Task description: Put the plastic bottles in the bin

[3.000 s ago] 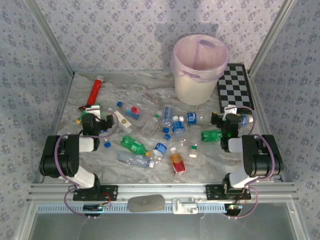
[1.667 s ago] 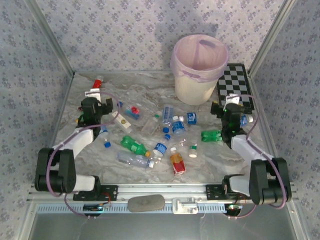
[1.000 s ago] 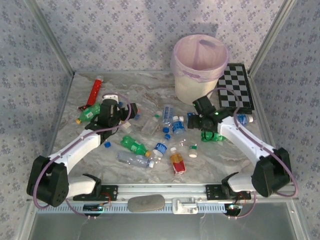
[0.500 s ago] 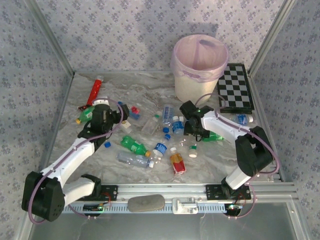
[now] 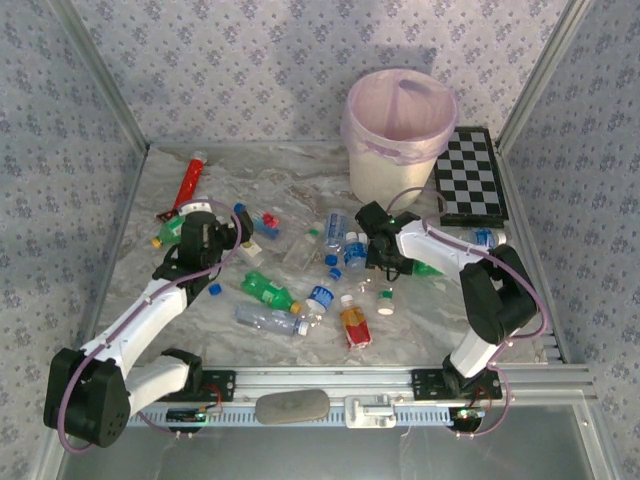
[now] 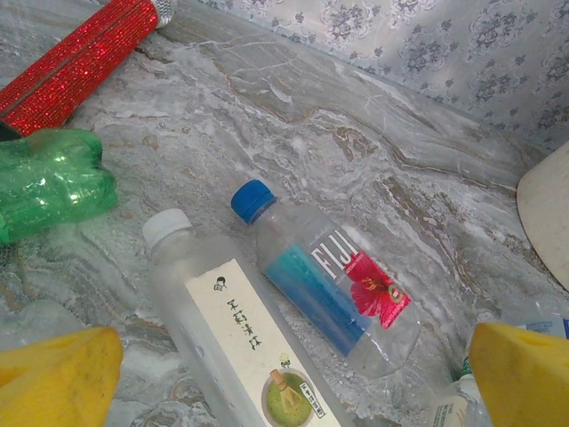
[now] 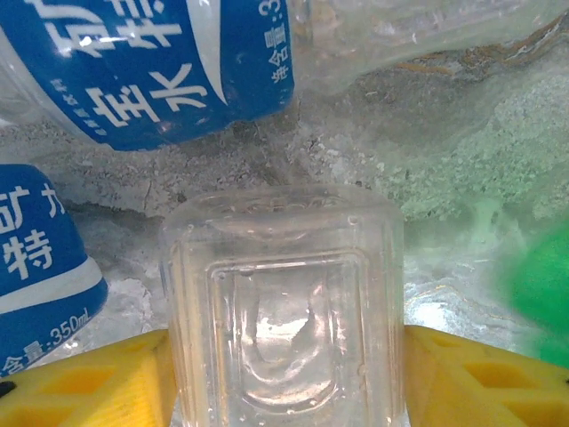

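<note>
While left end effector (image 6: 286,360) gapes wide, right end effector (image 7: 284,378) grips a clear bottle (image 7: 283,285).

A lab's robot test cell. Grey floral-patterned panels (image 5: 230,60) in aluminium framing (image 5: 100,80) enclose a marble-look tabletop (image 5: 290,175). Two black-and-white robot arms (image 5: 140,310) (image 5: 450,248) are bolted at its near edge.
</note>
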